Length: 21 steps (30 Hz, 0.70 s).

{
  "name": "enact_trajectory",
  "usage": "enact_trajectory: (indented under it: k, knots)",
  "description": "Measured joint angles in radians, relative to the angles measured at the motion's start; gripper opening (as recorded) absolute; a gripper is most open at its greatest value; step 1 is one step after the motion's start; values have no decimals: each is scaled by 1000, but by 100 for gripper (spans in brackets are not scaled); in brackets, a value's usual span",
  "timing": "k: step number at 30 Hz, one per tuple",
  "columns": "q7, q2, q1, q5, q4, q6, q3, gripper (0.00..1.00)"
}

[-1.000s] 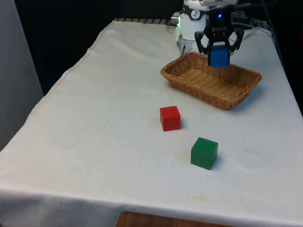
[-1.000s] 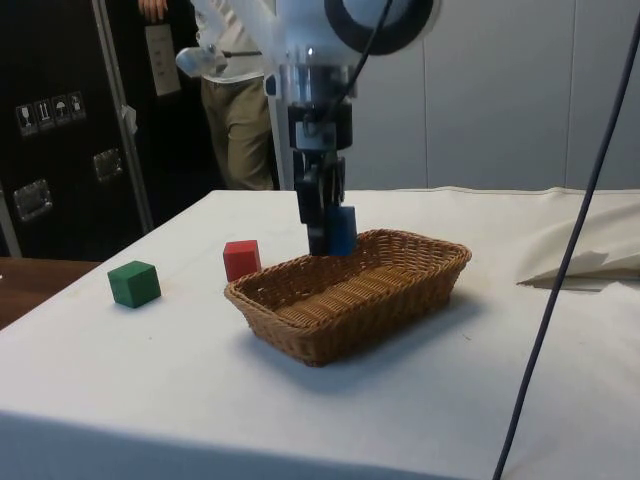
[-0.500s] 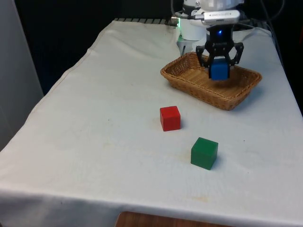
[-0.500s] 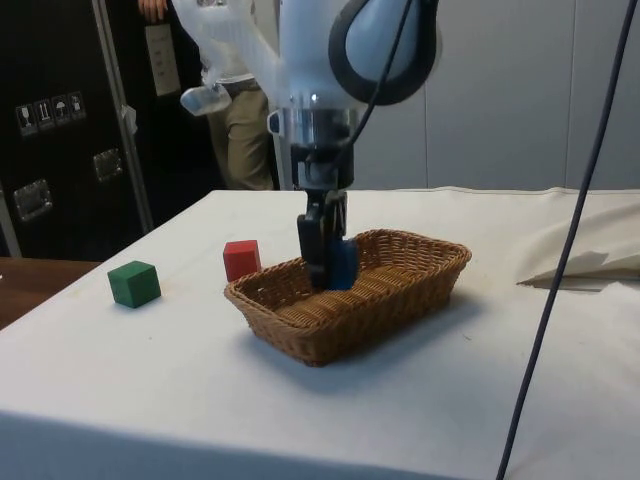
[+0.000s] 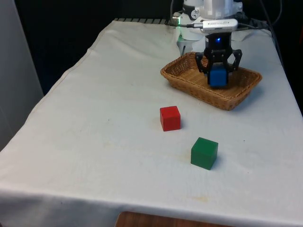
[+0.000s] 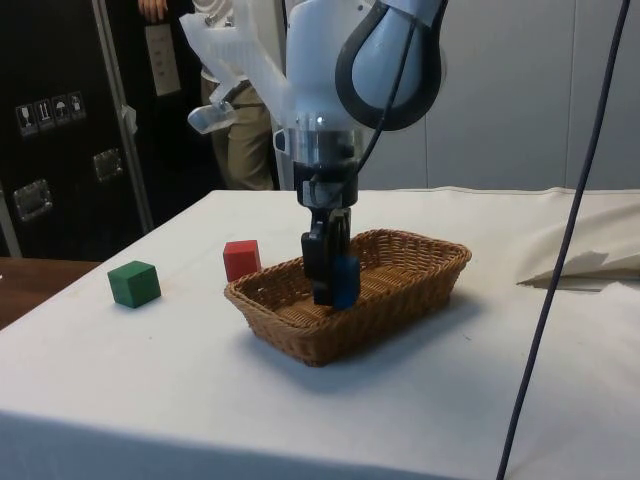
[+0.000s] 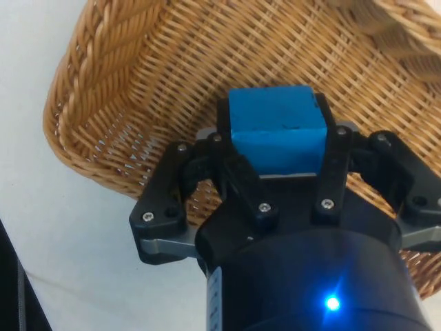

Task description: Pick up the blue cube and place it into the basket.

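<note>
Blue cube (image 5: 218, 77), a solid block with plain faces, is clamped between the two black fingers of the pincer (image 5: 218, 75), which is closed on its sides. In the side view the cube (image 6: 345, 282) hangs low inside the woven wicker basket (image 6: 420, 280), below the level of the rim; whether it touches the basket floor cannot be told. The wrist view shows the cube (image 7: 275, 131) with the pincer (image 7: 275, 148) gripping it on two opposite faces and the basket's (image 7: 110, 103) weave beneath.

The basket (image 5: 189, 82) sits far back on the white-clothed worktop (image 5: 94, 132), toward the front view's right. A red cube (image 5: 170, 117) rests on the cloth nearer than the basket, and a green cube (image 5: 204, 152) lies nearer still, to the front view's right of the red one. The two are apart. A person (image 6: 240, 120) stands behind the worktop in the side view.
</note>
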Motion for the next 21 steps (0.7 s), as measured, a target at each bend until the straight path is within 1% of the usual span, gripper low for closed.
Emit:
enact_trajectory:
  k: [2,3,4,7,8,11,12,13,21]
  knots:
    - [0,0,0,0,0,0,0,2]
    - [0,1,0,0,0,0,0,7]
    - [0,1,0,0,0,0,0,20]
    - [-1,2,0,0,0,0,0,49]
    - [-1,2,0,0,0,0,0,49]
    - [-1,2,0,0,0,0,0,79]
    - [-1,3,0,0,0,0,0,97]
    - [-2,3,0,0,0,0,0,100]
    - [-2,3,0,0,0,0,0,100]
